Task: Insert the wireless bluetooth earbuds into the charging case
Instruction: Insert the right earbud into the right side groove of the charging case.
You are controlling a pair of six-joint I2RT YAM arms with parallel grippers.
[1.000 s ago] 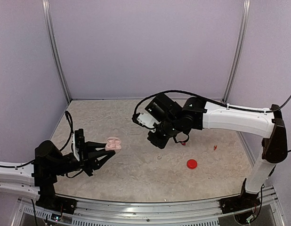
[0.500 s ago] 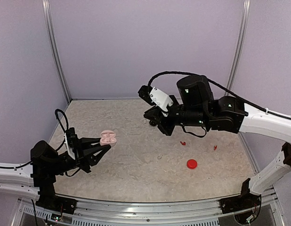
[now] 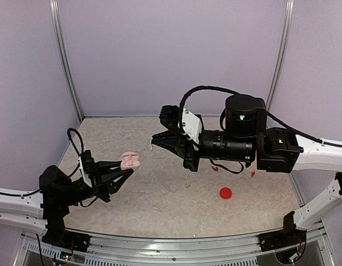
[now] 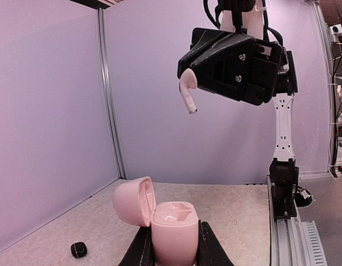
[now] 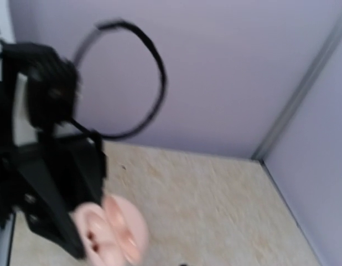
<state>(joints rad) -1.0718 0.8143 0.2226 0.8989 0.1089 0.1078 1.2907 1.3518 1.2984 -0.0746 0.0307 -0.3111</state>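
Charging case: the pink charging case [image 4: 174,231] is upright off the desk [image 3: 160,205], its lid [image 4: 134,200] hinged open to the left in the left wrist view. Its two pockets show no earbud inside.
Left gripper: the left gripper [image 3: 125,168] has its fingers [image 4: 142,250] closed narrow against both sides of the case's lower half, gripping it.
Right gripper: the right gripper [image 3: 159,143] hangs above the case, its fingers pinched on the head of a pale earbud [image 4: 188,91].
Pale earbud: it is in the air, above the case's open mouth and apart from it. Its stem points down, slightly tilted. From the top camera it sits to the right of the case.
Red earbuds: two tiny red earbuds [image 3: 253,174] lie on the desk well to the right of the case, one of them beneath the right arm's cable. They are too small for their shape to be read.
Red round object: a red round object [image 3: 225,193] lies on the desk well to the right of the case, nearer the arm bases than the red earbuds.
Small black thing: a small black thing [image 4: 78,249] lies on the desk to the left of the case in the left wrist view.
Right wrist view: blurred. It shows the case from the open side, held by the left fingers.
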